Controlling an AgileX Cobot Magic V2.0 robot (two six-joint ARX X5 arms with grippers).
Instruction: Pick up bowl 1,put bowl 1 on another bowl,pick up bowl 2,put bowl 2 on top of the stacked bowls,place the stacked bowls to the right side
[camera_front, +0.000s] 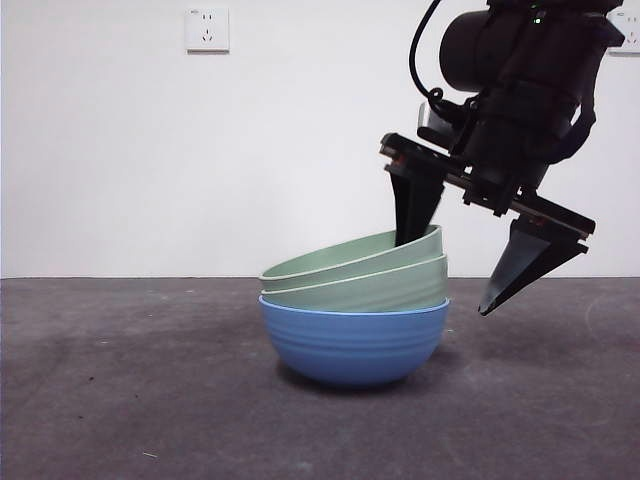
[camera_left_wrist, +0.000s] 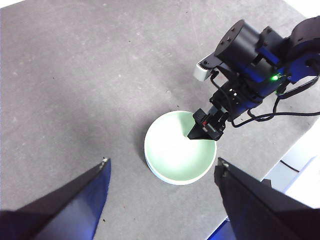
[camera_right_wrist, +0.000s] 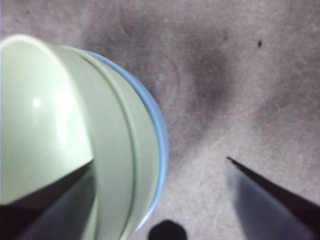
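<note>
Over the stacked bowls (camera_front: 355, 300), right fingers (camera_front: 415, 205) spread, gripping nothing; left's spread.

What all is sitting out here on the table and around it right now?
Blue bowl: one, blue with faint ribs, on the grey table, bottom of the stack.
Green bowls: two, pale green, nested in the blue bowl; both tilted, higher on the side near the working arm.
Table: one, dark grey, under everything.
Wall socket: one, white, high on the white wall behind; part of a second shows at the front view's top right corner.
Right gripper: one, black, jaws open, one jaw inside the top green bowl, the other outside the stack's rim.
Left gripper: one, black, jaws open, high above the table, holding nothing.
</note>
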